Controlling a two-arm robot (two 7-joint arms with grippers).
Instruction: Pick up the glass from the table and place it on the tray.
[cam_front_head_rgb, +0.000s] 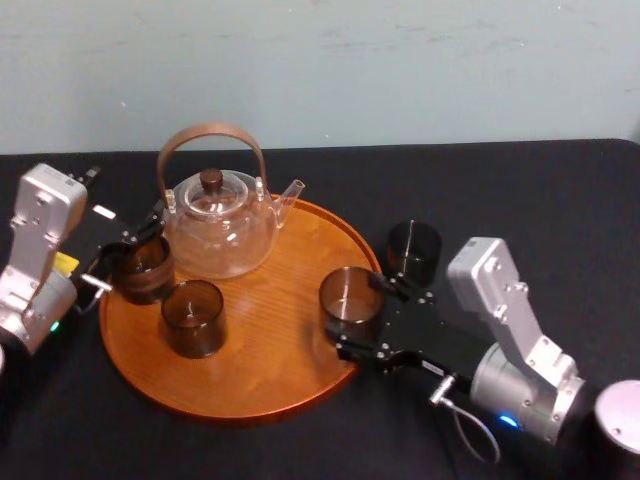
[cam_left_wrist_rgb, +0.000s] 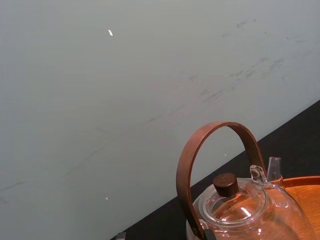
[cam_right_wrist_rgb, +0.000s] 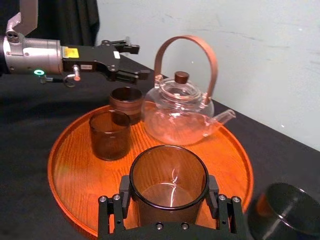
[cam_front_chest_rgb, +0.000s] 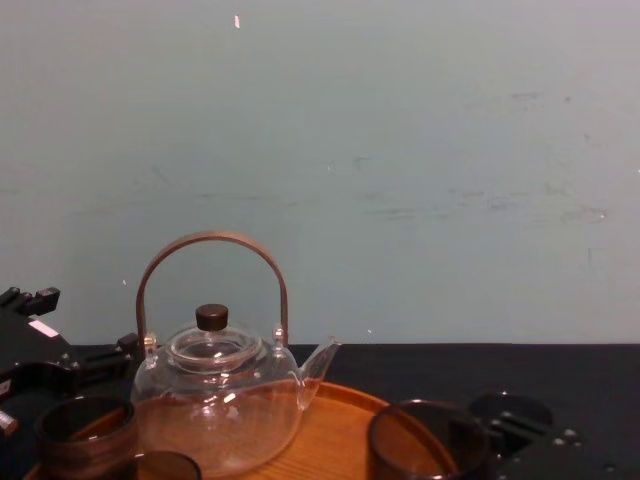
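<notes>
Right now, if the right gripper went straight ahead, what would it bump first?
Probably the clear teapot on the tray; the right gripper clasps a glass in front of it. Depth is unclear.

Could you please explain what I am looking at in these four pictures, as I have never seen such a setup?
This is a two-armed robot at a black-clothed table. One picture is taken from its head looking down, one from its chest looking across, and one from each wrist. On the table lies a round wooden tray carrying a clear teapot, one brown glass and a second brown glass. The right gripper is shut on a third glass at the tray's right side. The left gripper, open, sits at the tray's left side. A dark glass stands on the cloth beside the tray.
</notes>
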